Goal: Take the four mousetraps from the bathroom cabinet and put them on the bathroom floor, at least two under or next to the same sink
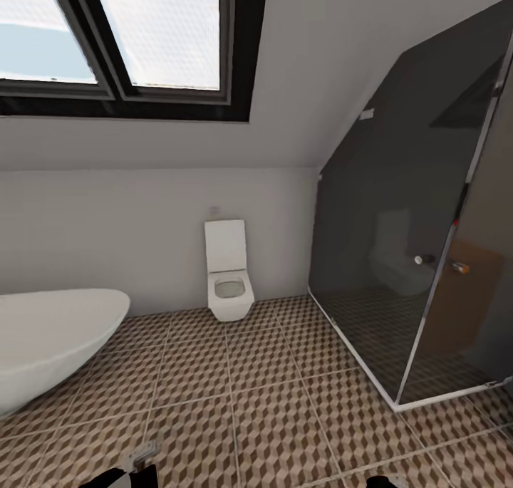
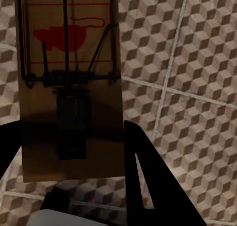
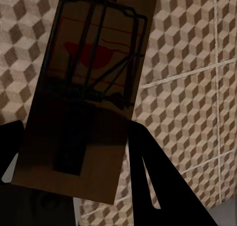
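Bathtub [image 1: 50, 338] left, toilet [image 1: 229, 274] behind, shower [image 1: 420, 260] right

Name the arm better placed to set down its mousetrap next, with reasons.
Neither stands out: the left gripper and the right gripper each hold a mousetrap above the bathroom floor. No sink is in sight, only a bathtub, toilet and shower.

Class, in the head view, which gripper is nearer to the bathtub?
Left. The left gripper, holding a mousetrap, is just right of the bathtub; the right gripper, holding another mousetrap, is farther off, towards the shower.
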